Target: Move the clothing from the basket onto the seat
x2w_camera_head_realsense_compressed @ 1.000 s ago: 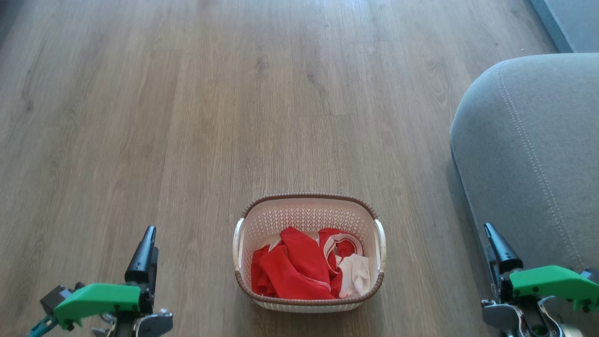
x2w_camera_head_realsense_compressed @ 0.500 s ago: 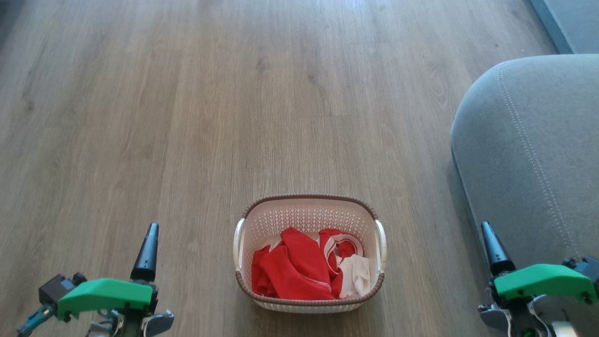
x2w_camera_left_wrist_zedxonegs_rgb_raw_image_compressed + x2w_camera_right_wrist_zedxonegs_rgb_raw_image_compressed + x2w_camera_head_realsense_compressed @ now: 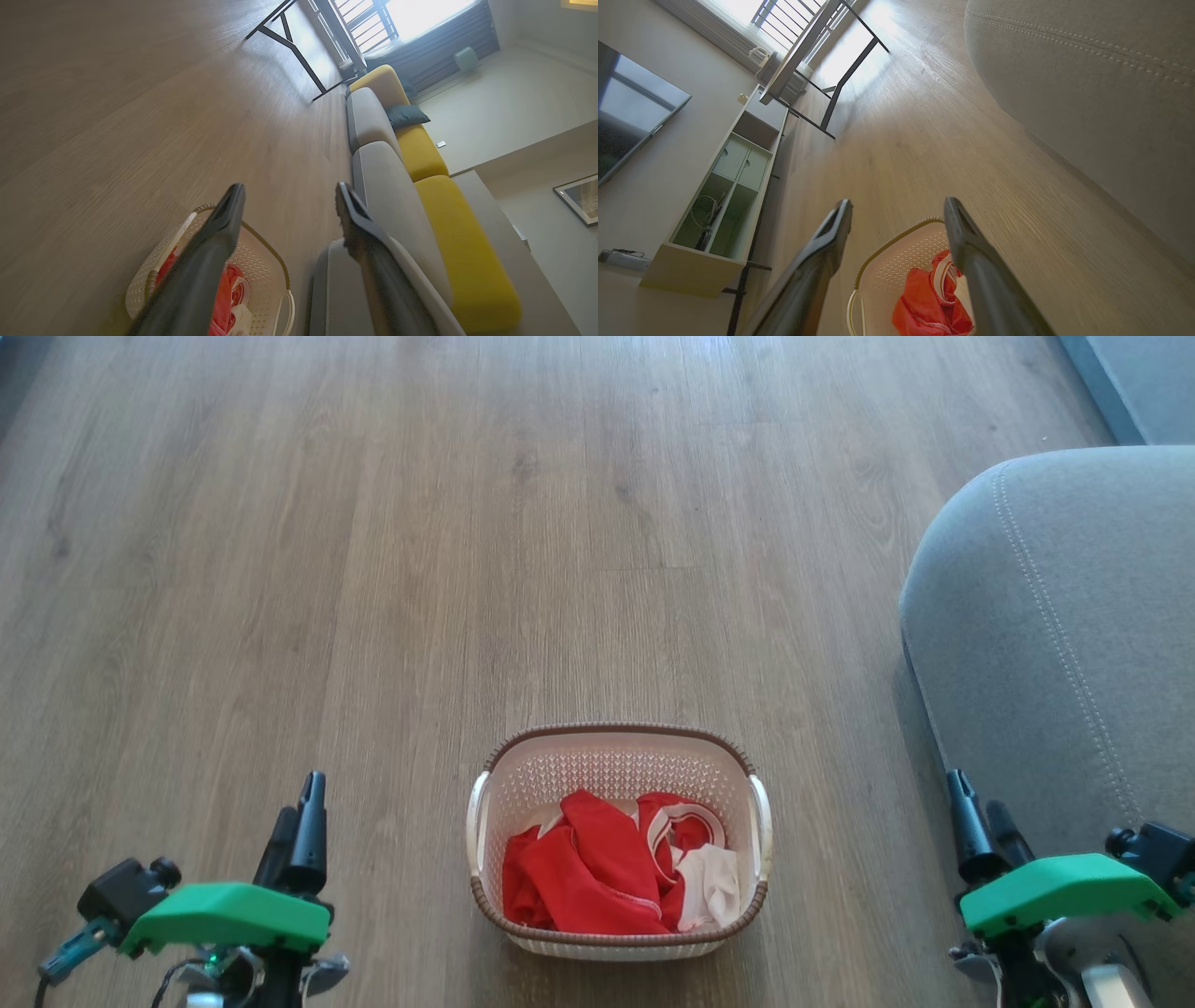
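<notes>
The basket [image 3: 616, 767] is standing on the floor [image 3: 373, 569] low in the middle of the head view, its handles pointing left and right and its longer side seemingly running across the view. The clothing [image 3: 588, 882] is lying crumpled inside, red folds at the left and a white panel at the right. The left gripper [image 3: 301, 803] is hanging over bare floor well left of the basket, fingers spread wide and gripping nothing. The right gripper [image 3: 976, 798] is hanging to the basket's right, just beside the seat [image 3: 1055, 616], equally wide and empty. The seat is rising at the right edge, its pale stitching running away from the robot. In the wrist views, a television [image 3: 630, 126], a low shelf unit [image 3: 724, 186], a black-legged table [image 3: 831, 70] and yellow sofa cushions [image 3: 467, 242] are showing.
</notes>
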Motion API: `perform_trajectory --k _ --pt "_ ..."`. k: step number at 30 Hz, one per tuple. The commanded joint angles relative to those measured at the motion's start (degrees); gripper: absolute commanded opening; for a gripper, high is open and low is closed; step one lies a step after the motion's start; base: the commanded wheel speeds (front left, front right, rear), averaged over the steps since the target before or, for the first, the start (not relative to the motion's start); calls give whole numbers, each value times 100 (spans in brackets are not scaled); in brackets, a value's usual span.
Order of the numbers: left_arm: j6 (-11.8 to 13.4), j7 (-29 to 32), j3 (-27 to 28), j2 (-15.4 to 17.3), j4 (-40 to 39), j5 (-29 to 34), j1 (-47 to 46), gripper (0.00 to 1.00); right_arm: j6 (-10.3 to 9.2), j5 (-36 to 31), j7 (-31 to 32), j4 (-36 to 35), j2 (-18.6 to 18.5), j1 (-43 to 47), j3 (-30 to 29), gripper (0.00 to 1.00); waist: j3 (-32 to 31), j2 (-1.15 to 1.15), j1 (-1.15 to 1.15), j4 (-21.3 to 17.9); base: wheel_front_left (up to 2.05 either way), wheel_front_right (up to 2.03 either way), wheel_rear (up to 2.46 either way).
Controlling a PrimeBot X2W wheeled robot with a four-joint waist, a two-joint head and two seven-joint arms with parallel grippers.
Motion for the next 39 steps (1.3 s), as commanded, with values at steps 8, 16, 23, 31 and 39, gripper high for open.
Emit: perform_trajectory --k 8,16,23,31,39 --pt "-20 -189 55 55 -259 785 -329 100 21 -709 -195 -246 -212 -168 223 100 9 0 0 10 0 0 0" --pt "-24 -325 15 87 -290 1365 -335 100 23 -1250 -329 -248 -345 -198 392 100 15 0 0 21 0 0 0" --pt "-26 -427 -21 128 -298 1777 -348 100 25 -1593 -430 -252 -462 -211 559 100 15 0 0 33 0 0 0" --pt "-29 -563 -54 186 -311 2339 -362 100 28 -2072 -564 -290 -606 -218 716 100 7 0 0 43 0 0 0" --pt "-32 -698 -77 218 -330 2916 -380 100 30 -2526 -697 -314 -670 -209 774 100 11 0 0 47 0 0 0"
